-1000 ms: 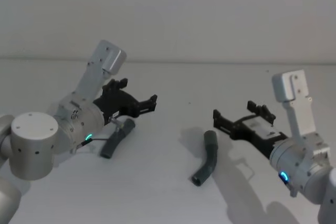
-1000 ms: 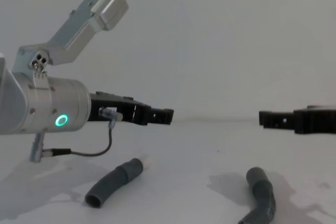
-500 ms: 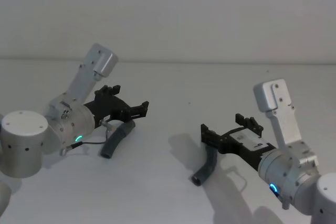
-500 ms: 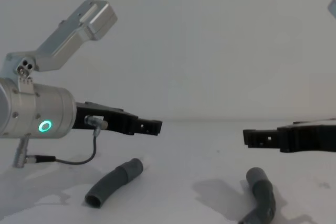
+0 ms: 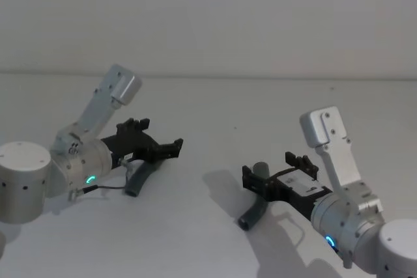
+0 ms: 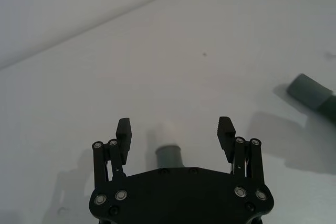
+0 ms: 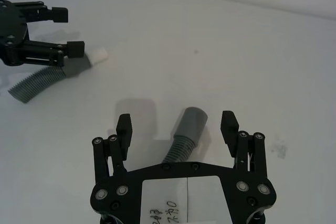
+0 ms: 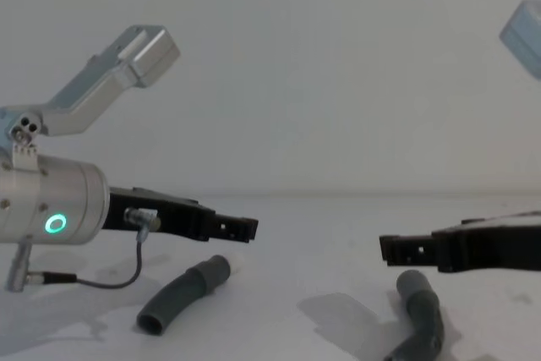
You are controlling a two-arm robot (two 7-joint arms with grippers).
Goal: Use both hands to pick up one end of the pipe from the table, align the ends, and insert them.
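You are hovering the left gripper (image 6: 175, 129) over the white-tipped piece (image 8: 182, 293) and the right gripper (image 7: 177, 120) over the open-mouthed piece (image 7: 190, 124), fingers spread apart; both pieces are lying ungrasped on the table (image 5: 208, 109).

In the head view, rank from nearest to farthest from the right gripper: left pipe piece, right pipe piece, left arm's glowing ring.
1. Right pipe piece, just beneath the right gripper.
2. Left pipe piece, across on the left.
3. Glowing ring, farther left again.

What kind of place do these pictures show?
Probably a robot test bench in a laboratory: a plain white table against a plain wall, and the open left pincer and open right pincer over the left pipe piece and the right pipe piece.
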